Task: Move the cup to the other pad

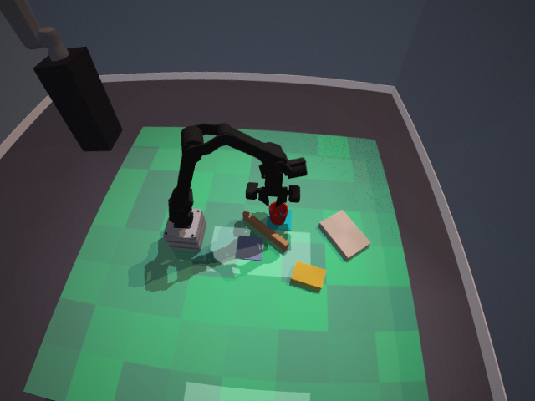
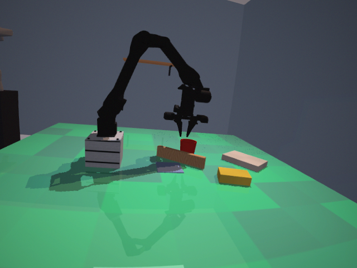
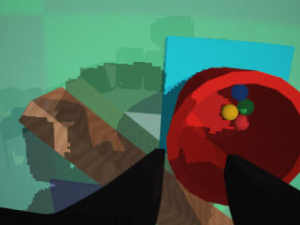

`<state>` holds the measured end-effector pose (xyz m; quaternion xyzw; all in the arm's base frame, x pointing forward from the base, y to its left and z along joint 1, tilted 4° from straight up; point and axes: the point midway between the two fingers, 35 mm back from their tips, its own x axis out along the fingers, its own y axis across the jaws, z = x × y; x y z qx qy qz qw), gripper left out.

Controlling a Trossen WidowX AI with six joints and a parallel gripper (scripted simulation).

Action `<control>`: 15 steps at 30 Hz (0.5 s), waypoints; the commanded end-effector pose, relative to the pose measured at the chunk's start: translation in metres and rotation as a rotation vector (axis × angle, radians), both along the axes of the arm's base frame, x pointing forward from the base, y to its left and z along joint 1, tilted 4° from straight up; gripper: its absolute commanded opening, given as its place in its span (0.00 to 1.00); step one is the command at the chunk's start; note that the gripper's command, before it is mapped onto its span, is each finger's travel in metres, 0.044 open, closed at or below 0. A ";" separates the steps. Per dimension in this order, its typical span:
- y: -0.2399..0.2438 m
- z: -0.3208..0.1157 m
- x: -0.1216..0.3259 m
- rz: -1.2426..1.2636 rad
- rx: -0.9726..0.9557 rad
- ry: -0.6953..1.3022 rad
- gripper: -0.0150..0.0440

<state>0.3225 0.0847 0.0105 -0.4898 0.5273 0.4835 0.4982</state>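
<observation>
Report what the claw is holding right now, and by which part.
Nothing. The claw hangs open above the red cup, which stands free on the cyan pad with its marbles inside.

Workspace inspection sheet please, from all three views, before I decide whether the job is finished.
Surface: green checkered mat on a dark floor with a pale skirting board along the walls.
Job's things: red cup upright on the cyan square pad; four marbles inside, none seen outside. Dark blue square pad bare, across the brown wooden bar.
Clutter: yellow block and beige flat slab, apart from the cup.
Grippers: gripper above the cup's rim, fingers partly open, holding nothing.
Cables: nothing seen.
Surroundings: black post at the room's far left corner; grey walls; orange rod behind the arm.
</observation>
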 end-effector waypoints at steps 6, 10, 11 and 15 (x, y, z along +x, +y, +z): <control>0.000 0.000 0.000 0.000 0.000 0.000 0.74; 0.000 0.002 0.000 0.000 0.000 0.000 0.92; 0.000 0.004 0.001 0.000 0.000 0.000 0.96; 0.001 0.019 0.002 -0.001 0.001 0.000 1.00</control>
